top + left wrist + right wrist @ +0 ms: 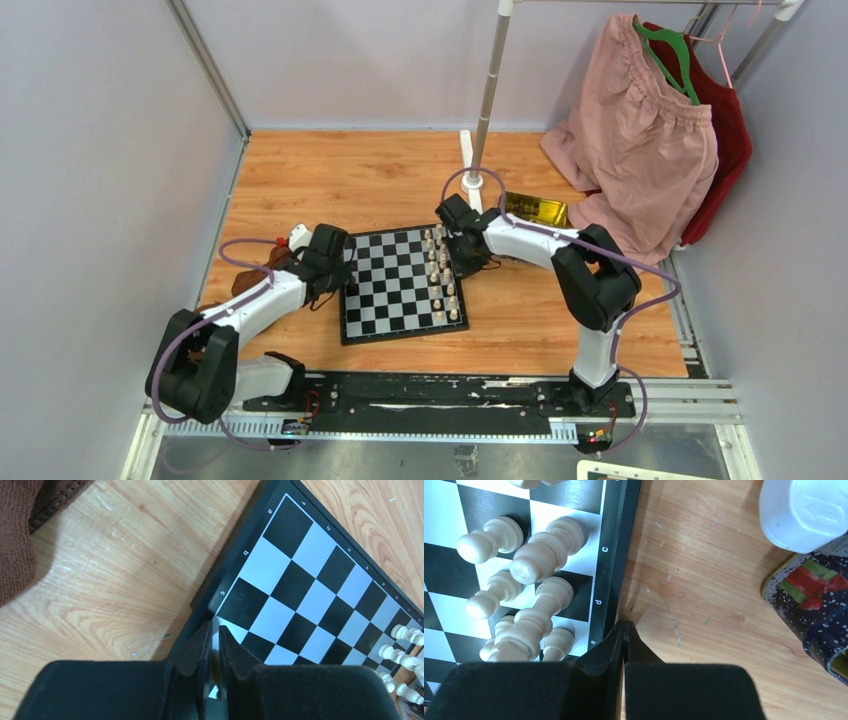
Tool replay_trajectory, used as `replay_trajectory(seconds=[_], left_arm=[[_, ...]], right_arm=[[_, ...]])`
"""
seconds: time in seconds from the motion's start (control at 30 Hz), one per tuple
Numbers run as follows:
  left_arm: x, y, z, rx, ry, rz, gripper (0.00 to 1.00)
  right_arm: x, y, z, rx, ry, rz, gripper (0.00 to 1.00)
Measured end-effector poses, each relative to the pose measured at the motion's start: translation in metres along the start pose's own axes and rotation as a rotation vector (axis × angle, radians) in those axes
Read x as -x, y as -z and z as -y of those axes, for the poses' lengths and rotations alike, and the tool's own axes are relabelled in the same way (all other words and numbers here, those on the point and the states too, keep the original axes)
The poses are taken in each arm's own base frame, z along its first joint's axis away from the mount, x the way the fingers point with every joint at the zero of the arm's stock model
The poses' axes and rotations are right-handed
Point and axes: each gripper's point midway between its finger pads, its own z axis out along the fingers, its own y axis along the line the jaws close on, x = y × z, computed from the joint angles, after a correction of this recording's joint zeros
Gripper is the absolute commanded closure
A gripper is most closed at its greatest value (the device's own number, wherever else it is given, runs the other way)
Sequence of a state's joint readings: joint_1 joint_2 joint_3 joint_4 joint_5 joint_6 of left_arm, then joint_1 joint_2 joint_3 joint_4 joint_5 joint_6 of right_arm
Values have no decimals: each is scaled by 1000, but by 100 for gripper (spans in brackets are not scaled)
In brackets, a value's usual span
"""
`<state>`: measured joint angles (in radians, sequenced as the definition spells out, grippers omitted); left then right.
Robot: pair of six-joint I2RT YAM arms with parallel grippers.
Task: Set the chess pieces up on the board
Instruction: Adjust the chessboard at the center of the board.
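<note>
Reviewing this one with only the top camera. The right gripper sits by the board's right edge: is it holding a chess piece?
Observer: No. The right wrist view shows the right gripper with fingers pressed together and nothing between them, tips at the black rim of the board.
Operator: And the left one?
Observer: The left gripper is closed to a thin slit at the opposite rim. Something brownish shows in the slit, but I cannot tell what.
Operator: What is that gold thing near the right arm?
Observer: It looks like a tin. The right wrist view shows a dark outer wall printed with a red and green gift.
</note>
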<state>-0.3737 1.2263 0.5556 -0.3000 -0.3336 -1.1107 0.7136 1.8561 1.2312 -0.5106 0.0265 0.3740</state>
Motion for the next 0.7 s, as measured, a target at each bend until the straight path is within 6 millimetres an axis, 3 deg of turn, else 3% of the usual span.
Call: replay_trajectory(seconds=[0.33, 0.7], left_arm=[[5, -8, 7, -26, 22, -4, 88], [20, -7, -6, 21, 21, 23, 86]], right_arm=[[9, -3, -5, 16, 0, 8, 100], [10, -3, -5, 18, 10, 8, 100]])
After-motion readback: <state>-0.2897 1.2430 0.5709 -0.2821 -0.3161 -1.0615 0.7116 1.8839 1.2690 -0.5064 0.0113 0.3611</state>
